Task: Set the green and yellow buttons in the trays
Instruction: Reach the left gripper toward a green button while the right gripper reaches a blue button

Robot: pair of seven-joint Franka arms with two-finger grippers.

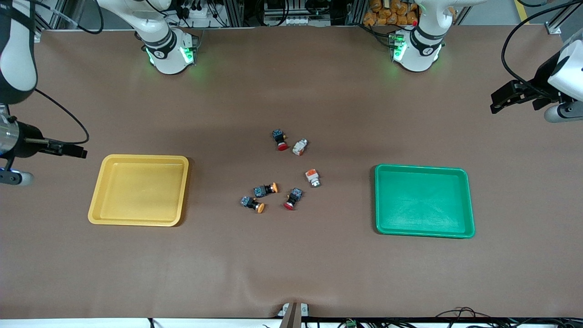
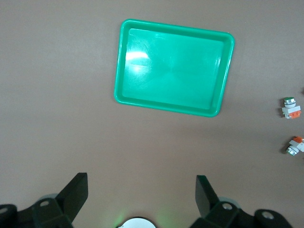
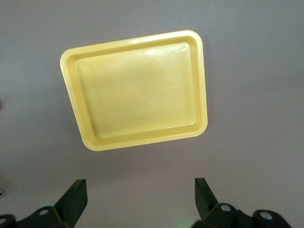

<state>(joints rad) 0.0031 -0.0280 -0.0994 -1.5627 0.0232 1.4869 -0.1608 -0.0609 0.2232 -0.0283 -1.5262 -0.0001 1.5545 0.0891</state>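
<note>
Front view: six switches sit clustered mid-table between the yellow tray (image 1: 138,190) and the green tray (image 1: 424,201), both trays bare. Two orange-capped switches (image 1: 266,189) (image 1: 253,204) lie nearest the yellow tray, two white-bodied switches (image 1: 299,146) (image 1: 312,177) and two red-capped switches (image 1: 280,139) (image 1: 292,198) around them. The right gripper (image 3: 137,199) hangs spread wide above the table off the yellow tray's outer end; the left gripper (image 2: 141,195), equally wide, hangs off the green tray's outer end. Both well apart from the switches.
</note>
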